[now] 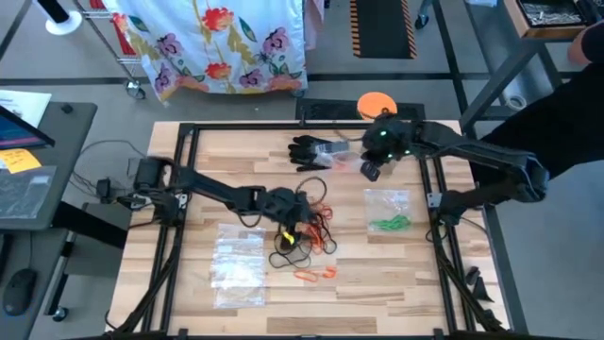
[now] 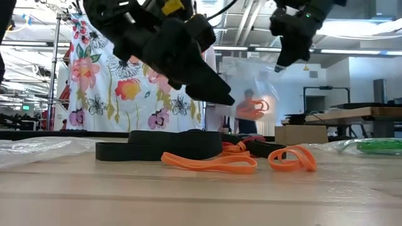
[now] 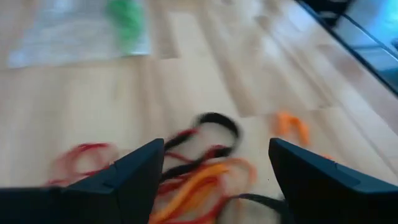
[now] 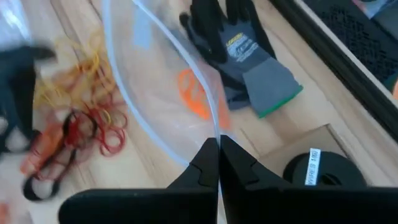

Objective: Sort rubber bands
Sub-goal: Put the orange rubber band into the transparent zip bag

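Rubber bands in red, orange, yellow and black lie in a loose pile mid-table, and they also show in the left wrist view. My left gripper hovers just above the pile, open, fingers on either side of it. Two orange bands lie nearer the front edge. My right gripper is raised over the table's far right part, shut on a clear plastic bag that holds orange bands. A black glove lies flat at the far side. My right gripper pinches an edge of the clear bag between its two shut fingers, which slant downward from the table's right. The bag hangs below the fingers with orange bands inside it. Whether its lower end reaches the table, I cannot tell.
A clear bag holding green bands lies right of the pile. Two more clear bags lie at the front left. A black roll with a white label sits under the right arm. A black frame borders the table.
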Tool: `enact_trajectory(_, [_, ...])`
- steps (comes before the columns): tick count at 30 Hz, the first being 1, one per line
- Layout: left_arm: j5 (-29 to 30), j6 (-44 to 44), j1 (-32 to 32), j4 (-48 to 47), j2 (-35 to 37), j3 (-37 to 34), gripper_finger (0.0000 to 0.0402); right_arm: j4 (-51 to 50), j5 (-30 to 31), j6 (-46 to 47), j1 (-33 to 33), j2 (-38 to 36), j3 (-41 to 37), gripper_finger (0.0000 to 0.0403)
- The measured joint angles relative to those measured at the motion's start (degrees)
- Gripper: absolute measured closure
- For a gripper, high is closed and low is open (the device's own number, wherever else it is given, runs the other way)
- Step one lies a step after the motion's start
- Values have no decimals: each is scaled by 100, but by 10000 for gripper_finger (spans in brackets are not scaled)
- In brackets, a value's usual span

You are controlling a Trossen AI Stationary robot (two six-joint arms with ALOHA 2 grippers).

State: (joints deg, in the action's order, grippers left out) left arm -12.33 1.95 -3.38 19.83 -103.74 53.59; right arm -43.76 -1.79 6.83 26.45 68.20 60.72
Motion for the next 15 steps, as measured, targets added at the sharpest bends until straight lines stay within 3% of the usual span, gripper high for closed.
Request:
enact_trajectory(5, [-248, 78, -310, -87, -295, 481, 127, 349, -199, 255, 108, -316, -494, 403])
enact_trajectory(15, [-441, -196, -813, -150, -1454, 1414, 154, 556, -221, 494, -237, -251, -567, 403])
